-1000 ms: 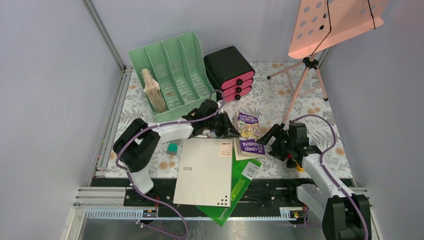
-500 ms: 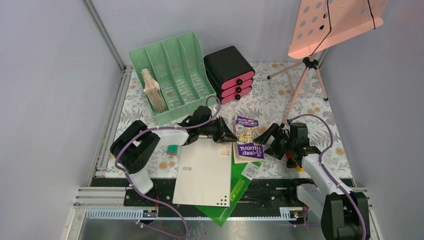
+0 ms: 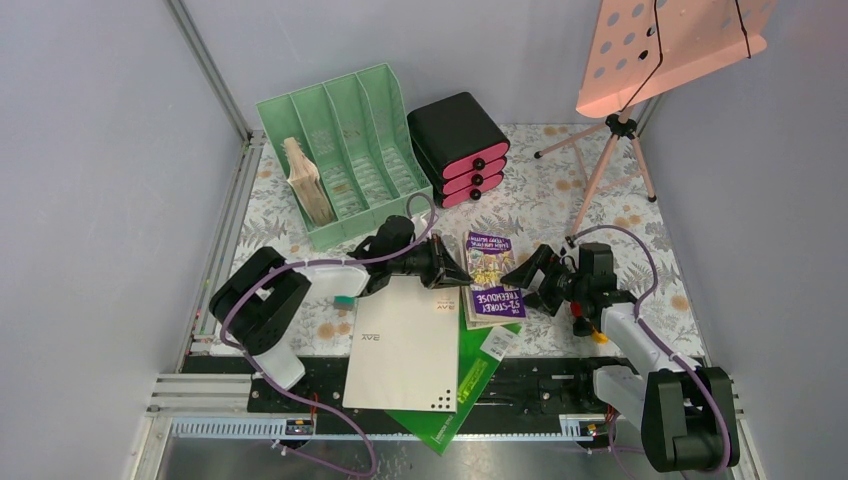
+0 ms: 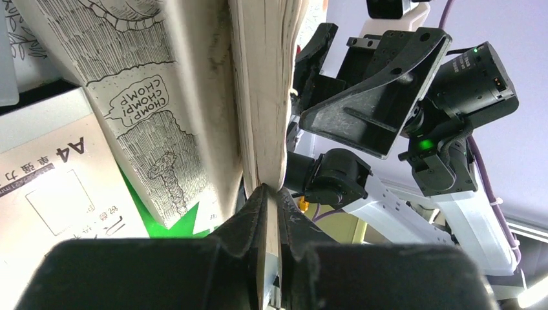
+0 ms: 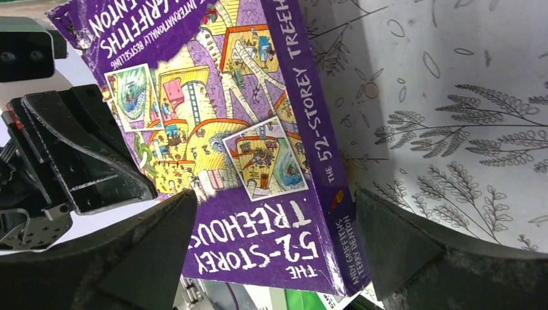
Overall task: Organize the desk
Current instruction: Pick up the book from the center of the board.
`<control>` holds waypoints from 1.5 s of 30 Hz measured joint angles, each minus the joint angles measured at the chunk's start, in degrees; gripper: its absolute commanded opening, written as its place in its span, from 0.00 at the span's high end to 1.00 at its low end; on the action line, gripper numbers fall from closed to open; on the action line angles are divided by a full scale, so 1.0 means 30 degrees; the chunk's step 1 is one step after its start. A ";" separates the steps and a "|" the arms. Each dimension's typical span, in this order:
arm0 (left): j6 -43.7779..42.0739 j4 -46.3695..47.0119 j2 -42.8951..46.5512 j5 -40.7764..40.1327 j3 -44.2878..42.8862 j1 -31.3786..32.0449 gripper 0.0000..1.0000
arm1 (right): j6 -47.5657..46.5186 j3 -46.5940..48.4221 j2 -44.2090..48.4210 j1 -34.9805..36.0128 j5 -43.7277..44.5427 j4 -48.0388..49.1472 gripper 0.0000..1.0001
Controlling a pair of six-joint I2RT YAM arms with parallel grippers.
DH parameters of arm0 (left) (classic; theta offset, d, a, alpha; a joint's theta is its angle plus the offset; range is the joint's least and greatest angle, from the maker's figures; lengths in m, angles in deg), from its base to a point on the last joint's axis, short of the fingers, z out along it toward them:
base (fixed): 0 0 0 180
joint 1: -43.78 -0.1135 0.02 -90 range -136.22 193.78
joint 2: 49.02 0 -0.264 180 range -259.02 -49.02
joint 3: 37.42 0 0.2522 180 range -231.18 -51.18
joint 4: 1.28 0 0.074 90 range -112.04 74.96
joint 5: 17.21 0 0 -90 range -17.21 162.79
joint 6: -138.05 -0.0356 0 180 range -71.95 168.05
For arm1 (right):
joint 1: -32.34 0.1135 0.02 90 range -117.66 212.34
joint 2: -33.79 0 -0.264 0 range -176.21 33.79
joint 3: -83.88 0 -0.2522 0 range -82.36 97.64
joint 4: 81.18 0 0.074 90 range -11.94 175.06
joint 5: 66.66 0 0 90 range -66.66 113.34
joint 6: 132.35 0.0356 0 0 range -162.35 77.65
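Left gripper [image 3: 458,274] pinches the book [image 3: 490,282] (purple); right gripper [image 3: 527,280] gapes at its edge, over the desk [image 3: 560,200]

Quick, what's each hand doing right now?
Left hand: closed, pinching the edge of the purple book.
Right hand: open, one finger on each side of the book, not gripping.

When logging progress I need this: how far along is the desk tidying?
Done: one tan item in the file rack. In hand: left gripper shut on the purple book, right gripper open by it. Left: A4 pack and green folder on the desk.
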 measured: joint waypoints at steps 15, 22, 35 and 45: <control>-0.2951 -0.3526 0.0699 -0.0401 0.0204 -0.0612 1.00 | 0.0663 -0.2514 0.1668 -0.0335 -0.1923 0.4495 0.58; -0.4656 -0.6164 0.0699 -0.0903 -0.0102 -0.0605 0.99 | 0.1428 -0.2572 0.1792 -0.0328 -0.3373 0.6586 0.92; -0.5807 -0.7271 0.0503 -0.0852 -0.1129 -0.0306 0.36 | 0.1792 -0.2747 0.2965 -0.0299 -0.3818 0.6841 1.00; -0.7133 -0.9369 0.1851 -0.1960 -0.1523 -0.0255 0.26 | -0.0503 -0.0481 0.5202 -0.0219 -0.1865 0.0364 1.00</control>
